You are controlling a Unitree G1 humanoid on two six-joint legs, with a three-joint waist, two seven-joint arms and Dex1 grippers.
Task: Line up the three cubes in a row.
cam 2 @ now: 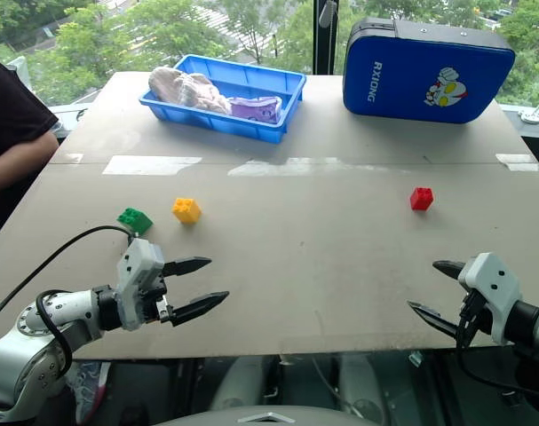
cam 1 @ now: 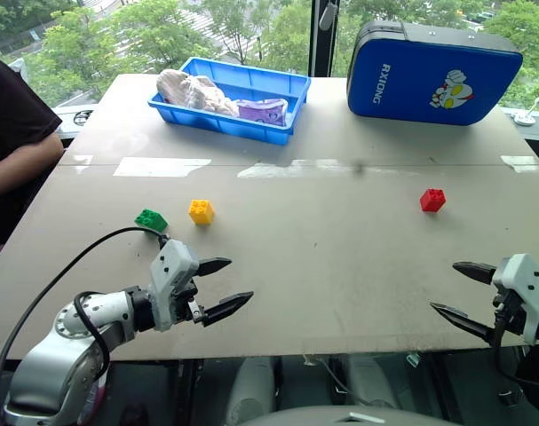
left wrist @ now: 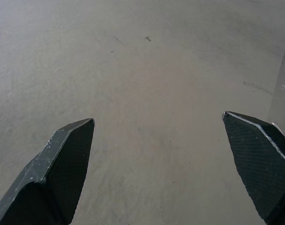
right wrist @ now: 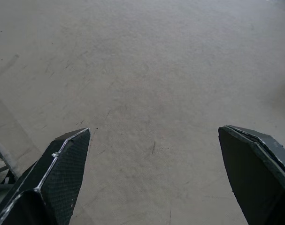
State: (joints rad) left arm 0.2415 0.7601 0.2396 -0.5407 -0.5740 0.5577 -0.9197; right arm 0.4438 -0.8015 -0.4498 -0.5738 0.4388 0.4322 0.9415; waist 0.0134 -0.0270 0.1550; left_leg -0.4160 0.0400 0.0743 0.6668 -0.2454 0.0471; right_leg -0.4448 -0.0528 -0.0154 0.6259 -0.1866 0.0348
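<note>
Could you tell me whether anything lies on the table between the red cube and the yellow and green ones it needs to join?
Nothing visible does: bare table separates the red cube from the yellow cube and green cube.

Grey table (cam 1: 340,257) with green cube (cam 1: 150,219), yellow cube (cam 1: 201,211), red cube (cam 1: 432,200), blue tray (cam 1: 278,133), blue case (cam 1: 429,75).

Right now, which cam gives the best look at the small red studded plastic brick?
Left eye view: the small red studded plastic brick sits unobstructed, studs visible. Right eye view shows it about equally. Right wrist view catches a red sliver at the frame edge.
</note>
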